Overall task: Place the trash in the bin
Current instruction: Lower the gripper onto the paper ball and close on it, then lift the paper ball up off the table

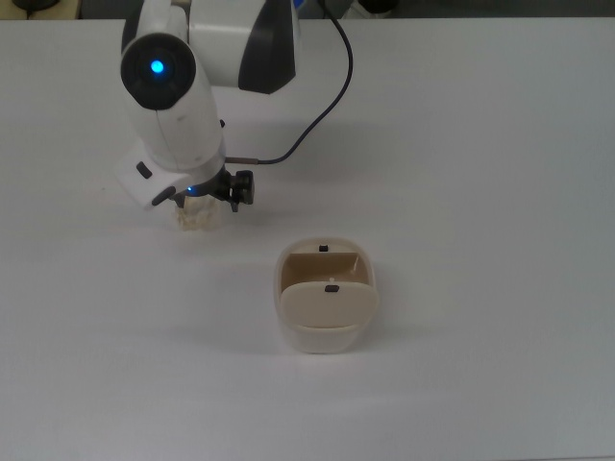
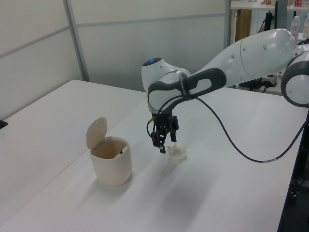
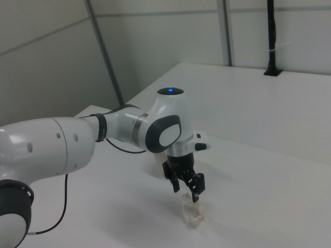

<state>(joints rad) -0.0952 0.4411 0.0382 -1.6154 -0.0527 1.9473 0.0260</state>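
I see the trash (image 2: pixel 177 153), a lumpy off-white wad of tissue, lying on the white table (image 2: pixel 231 183); in the top view only its upper part is covered by the arm's wrist and most of it shows (image 1: pixel 199 220). In the right view it sits just under the black fingers (image 3: pixel 194 214).

My gripper (image 2: pixel 161 142) hangs directly over the wad with its fingers pointing down. The jaws are spread apart, holding nothing. In the left view the fingertips sit at the wad's upper left edge, very close to it; I cannot tell whether they touch it. In the right view (image 3: pixel 188 191) a finger (image 3: pixel 197 189) shows just above the paper. A blue light glows on the arm's joint (image 1: pixel 155 69) above the wrist, and a black cable (image 2: pixel 227 140) loops from the wrist back along the arm.

The bin (image 2: pixel 111 166) stands apart from the wad, toward the left view's left, upright on the table. Its flap lid (image 2: pixel 96 132) is tipped up, leaving the opening uncovered. In the top view the bin (image 1: pixel 325 336) lies to the lower right of the gripper (image 1: pixel 205 197), well clear of it.
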